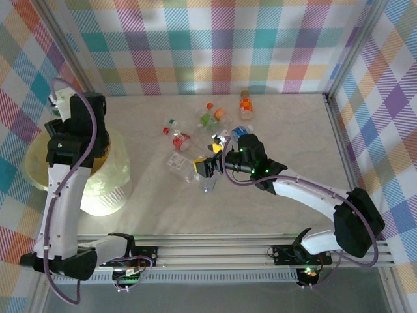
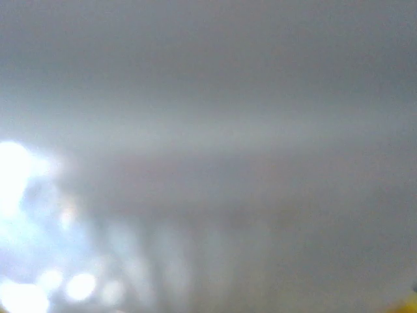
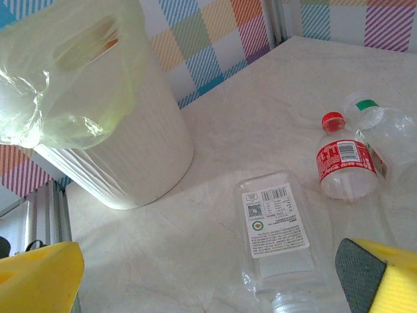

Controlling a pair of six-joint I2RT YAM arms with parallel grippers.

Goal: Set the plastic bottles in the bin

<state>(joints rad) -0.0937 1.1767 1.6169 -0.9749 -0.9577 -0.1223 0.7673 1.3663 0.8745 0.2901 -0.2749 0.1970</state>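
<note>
Right gripper [image 3: 208, 280], wide open and empty, above a flat clear bottle [image 3: 277, 235] mid table [image 1: 287, 130]; bin [image 3: 130, 156] at its left edge; left gripper [image 1: 64, 111] over the bin, open, how wide we cannot tell; we judge the slick bottle may squirt free when pinched.

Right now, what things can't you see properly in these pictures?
- Left wrist view: too blurred to tell what lies before the camera.
- Top view: the left arm hides the inside of the bin; labels on the far bottles are too small to read.
- Right wrist view: the bottom edge cuts off the neck end of the clear bottle; the right edge cuts off the green-capped bottle.
</note>
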